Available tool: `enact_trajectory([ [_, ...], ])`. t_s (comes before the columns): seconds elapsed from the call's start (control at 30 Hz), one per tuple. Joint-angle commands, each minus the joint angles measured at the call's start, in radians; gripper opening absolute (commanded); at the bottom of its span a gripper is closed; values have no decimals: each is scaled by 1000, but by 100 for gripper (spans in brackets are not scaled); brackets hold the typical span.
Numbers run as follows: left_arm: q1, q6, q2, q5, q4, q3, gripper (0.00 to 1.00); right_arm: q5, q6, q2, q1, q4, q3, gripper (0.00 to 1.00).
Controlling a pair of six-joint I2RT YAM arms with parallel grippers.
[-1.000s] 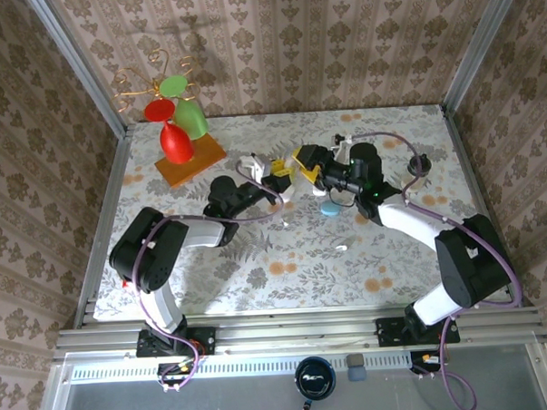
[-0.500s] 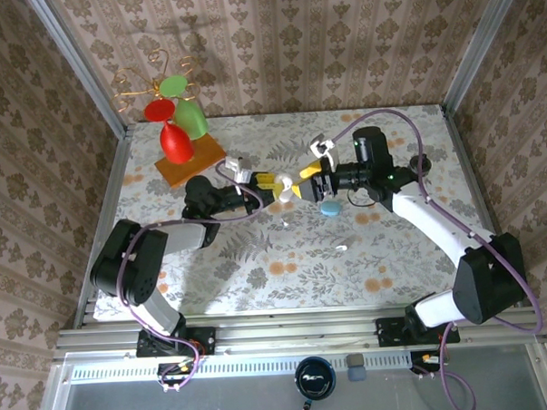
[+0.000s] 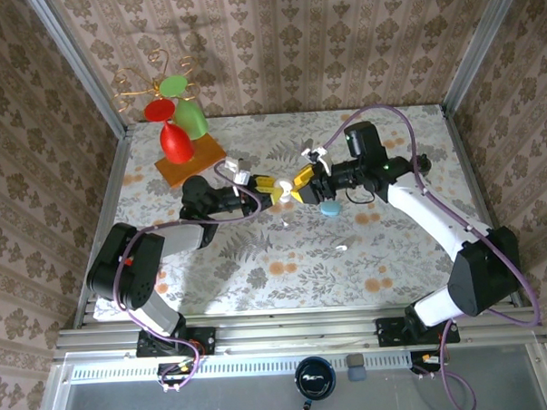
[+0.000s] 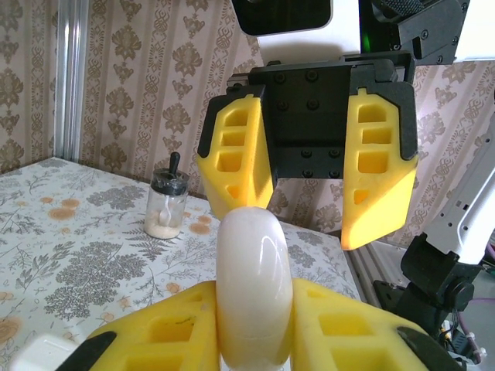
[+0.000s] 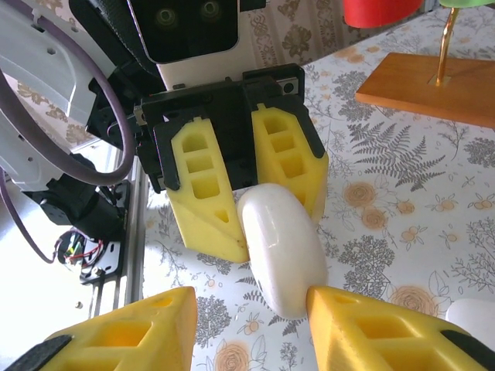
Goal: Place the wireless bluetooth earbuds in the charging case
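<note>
**White case pinched in the left hand, right hand spread about its tip**

A bench [image 3: 258, 269] covered in a pale floral and fern cloth is seen from above, walled in by patterned paper. Two black-and-white arms are stretched over it toward the middle: the left arm [image 3: 157, 242] is kept low, and the right arm [image 3: 428, 216] is bowed in from the right side. Near the far left corner an orange wooden board [image 3: 192, 161] is set, with red and green goblet-shaped ornaments and a gold wire stand on it.

The left hand [image 3: 271, 184] and the right hand [image 3: 303, 177] are brought nose to nose above the cloth. A smooth white pebble-shaped charging case [image 4: 254, 278] is pinched edge-on between the yellow fingers of the left hand. The yellow fingers of the right hand are spread, and the free end of the case is placed between them. One finger is just beside or touching it; the other is held apart.

A pale blue pebble-shaped case [image 3: 329, 208] is laid on the bench just under the right hand. A small glass jar with a black lid [image 4: 167, 205] is stood farther back. One tiny white earbud [image 3: 342, 248] is seen on the cloth between the blue case and the near edge. A second tiny white bit [image 3: 283, 224] is seen below the two hands.
</note>
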Motion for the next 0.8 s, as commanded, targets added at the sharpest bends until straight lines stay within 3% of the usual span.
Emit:
enact_trajectory([
  [0.0,-20,-21,-24,44,35,11,24,-43,-6,32,31,6,25,44],
  [0.13,-21,-25,-25,55,35,14,24,30,27,38,30,43,29,47],
  [0.57,-21,-28,-22,58,35,11,24,91,62,48,20,96,24,53],
  [0.67,-20,-24,-24,55,34,10,24,35,49,53,18,78,31,45],
  [0.77,-18,-26,-23,57,36,10,23,-6,44,63,17,62,40,22],
])
